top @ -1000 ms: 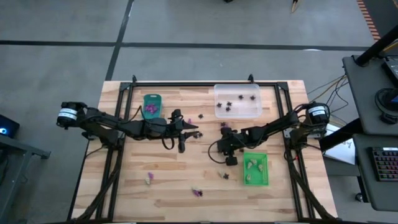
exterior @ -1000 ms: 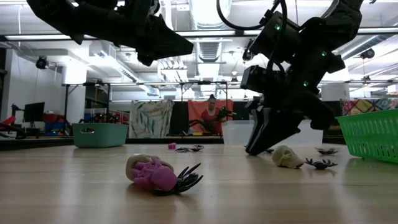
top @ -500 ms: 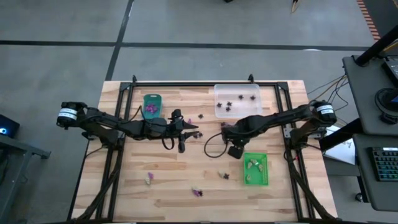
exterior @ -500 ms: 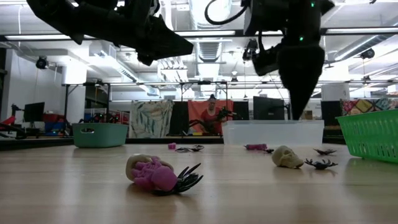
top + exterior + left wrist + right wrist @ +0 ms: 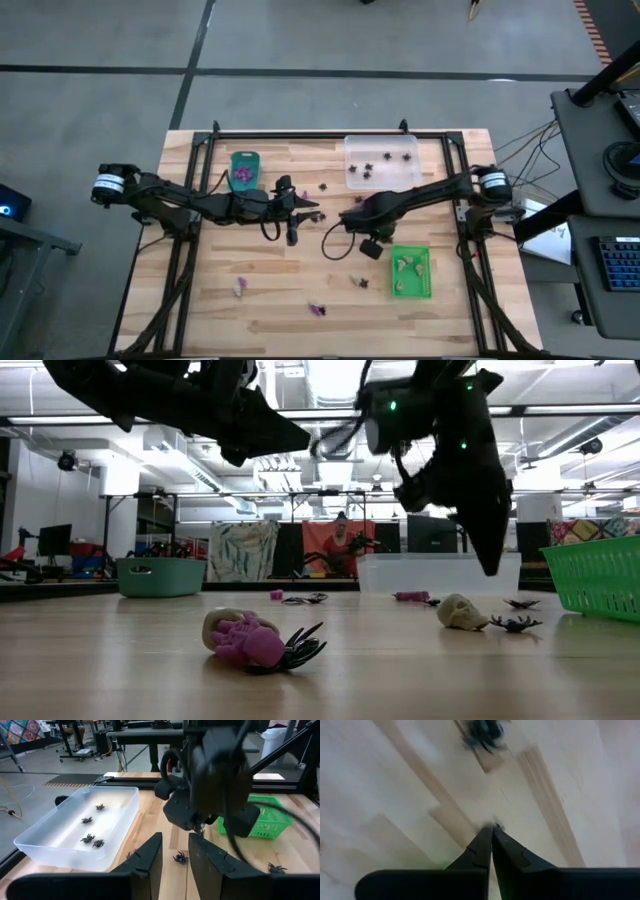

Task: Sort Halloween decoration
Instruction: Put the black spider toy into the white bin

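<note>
Tiny purple, black and cream trinkets lie loose on the wooden table: a black spider (image 5: 358, 200), a purple one (image 5: 323, 186), a cream one (image 5: 238, 287), and a cream skull (image 5: 460, 612) beside a black spider (image 5: 515, 623). My right gripper (image 5: 347, 216) hangs above the table's middle, fingers shut (image 5: 492, 827) and pointing down, with nothing seen between them; a blurred black spider (image 5: 485, 732) lies beyond. My left gripper (image 5: 312, 212) hovers just left of it, fingers slightly apart (image 5: 175, 855) and empty, with a black spider (image 5: 180, 857) on the table past them.
A teal tray (image 5: 245, 167) with purple trinkets stands far left of centre. A clear tray (image 5: 382, 175) with black spiders stands far right. A bright green tray (image 5: 411, 285) with cream trinkets stands near right. A purple, cream and black cluster (image 5: 250, 640) lies near the front.
My right gripper has risen from close to the table beside the cream skull and has swung slightly toward the table's right, away from my left gripper, its fingers still pointing down. The loose trinkets lie where they were.
</note>
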Controlling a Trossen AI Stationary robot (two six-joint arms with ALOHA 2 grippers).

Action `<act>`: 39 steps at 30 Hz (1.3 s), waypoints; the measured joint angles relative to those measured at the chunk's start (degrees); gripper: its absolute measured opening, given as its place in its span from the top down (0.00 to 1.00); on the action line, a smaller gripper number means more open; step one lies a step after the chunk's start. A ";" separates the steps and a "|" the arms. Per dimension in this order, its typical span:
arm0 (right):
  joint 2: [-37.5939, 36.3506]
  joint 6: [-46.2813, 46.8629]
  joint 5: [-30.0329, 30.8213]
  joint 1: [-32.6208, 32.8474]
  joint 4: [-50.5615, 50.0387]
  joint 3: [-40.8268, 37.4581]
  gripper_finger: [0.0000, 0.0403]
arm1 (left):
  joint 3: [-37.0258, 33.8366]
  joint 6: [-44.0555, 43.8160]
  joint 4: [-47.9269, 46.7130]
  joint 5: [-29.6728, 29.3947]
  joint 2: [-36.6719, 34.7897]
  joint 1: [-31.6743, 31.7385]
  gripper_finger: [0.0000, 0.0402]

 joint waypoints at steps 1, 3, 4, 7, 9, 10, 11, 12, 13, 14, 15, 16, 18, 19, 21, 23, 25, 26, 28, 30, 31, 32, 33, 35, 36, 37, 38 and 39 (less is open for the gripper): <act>0.91 -0.16 0.02 0.04 -1.14 0.69 0.98 | 0.00 0.20 0.01 0.00 0.00 0.00 0.81; 2.39 -0.62 0.02 0.23 -2.28 1.93 0.98 | 0.00 0.66 0.00 0.00 0.00 0.00 0.81; 3.14 -0.79 0.00 0.30 -2.71 2.47 0.98 | 0.00 0.88 0.00 0.00 0.00 0.00 0.81; 5.05 -1.15 -0.23 0.66 -4.36 3.22 0.98 | 0.00 1.00 0.00 0.00 0.00 0.01 0.81; 5.72 -1.22 -0.93 0.67 -4.75 3.48 0.98 | 0.00 1.15 0.02 0.00 0.00 0.00 0.81; 5.76 -1.28 -1.07 0.67 -4.99 3.47 0.98 | 0.00 1.30 0.00 0.00 0.00 0.00 0.81; 5.76 -1.32 -1.07 0.68 -5.02 3.35 0.98 | 0.00 1.44 -0.01 0.00 0.00 0.01 0.81; 5.74 -1.31 -1.07 0.67 -5.02 3.22 0.98 | 0.00 1.46 -0.04 0.00 0.00 0.01 0.81; 5.74 -1.31 -1.05 0.65 -5.04 3.11 0.98 | 0.00 1.46 -0.05 0.00 0.00 0.00 0.81; 5.76 -1.31 -1.05 0.65 -5.02 3.03 0.98 | 0.00 1.46 -0.04 0.00 0.00 0.02 0.81; 5.76 -1.31 -1.05 0.65 -4.93 2.95 0.98 | 0.00 1.46 -0.06 0.00 0.00 0.02 0.81; 5.76 -1.31 -1.03 0.65 -4.83 2.94 0.98 | 0.00 1.46 -0.07 0.00 0.00 0.01 0.81; 5.76 -1.31 -1.03 0.65 -4.58 2.75 0.98 | 0.00 1.46 -0.07 0.00 0.00 0.01 0.81; 5.76 -1.31 -1.04 0.65 -4.37 2.61 0.98 | 0.00 1.46 -0.07 0.00 0.00 0.01 0.81; 5.76 -1.31 -1.03 0.65 -3.91 2.56 0.98 | 0.00 1.46 -0.07 0.00 0.00 0.02 0.81; 5.76 -1.31 -1.03 0.65 -3.81 2.45 0.98 | 0.00 1.46 -0.07 0.00 0.00 0.00 0.81; 5.76 -1.29 -1.03 0.65 -3.49 2.15 0.98 | 0.00 1.46 -0.08 0.00 0.00 0.00 0.81; 5.76 -1.29 -1.03 0.65 -3.44 2.01 0.98 | 0.00 1.46 -0.09 0.00 0.00 0.00 0.81; 5.76 -1.29 -1.03 0.65 -3.37 1.55 0.98 | 0.00 1.46 -0.09 0.00 0.00 0.02 0.81; 5.76 -1.29 -1.03 0.65 -3.08 0.87 0.98 | 0.00 1.46 -0.09 0.00 0.00 0.00 0.81; 5.76 -1.29 -1.03 0.65 -2.76 0.49 0.98 | 0.00 1.46 -0.09 0.00 0.00 0.00 0.81; 5.76 -1.29 -1.03 0.65 -2.09 0.06 0.98 | 0.00 1.46 -0.09 0.00 0.00 0.00 0.81; 5.76 -1.29 -1.03 0.65 -1.47 -0.23 0.98 | 0.00 1.46 -0.09 0.00 0.00 0.00 0.81; 5.72 -1.30 -1.05 0.65 -0.31 -0.71 0.98 | 0.00 1.46 -0.09 0.00 0.00 0.00 0.81; 5.68 -1.33 -1.05 0.65 0.15 -0.83 0.98 | 0.00 1.46 -0.09 0.00 0.00 0.00 0.81; 5.67 -1.41 -1.05 0.65 0.73 -0.84 0.98 | 0.00 1.46 -0.09 0.00 0.01 0.00 0.81; 5.67 -1.47 -1.05 0.65 1.29 -0.81 0.98 | 0.00 1.46 -0.09 0.00 0.01 0.00 0.81; 5.65 -1.70 -1.02 0.65 1.80 -0.63 0.98 | 0.00 1.44 -0.09 0.00 0.02 0.00 0.81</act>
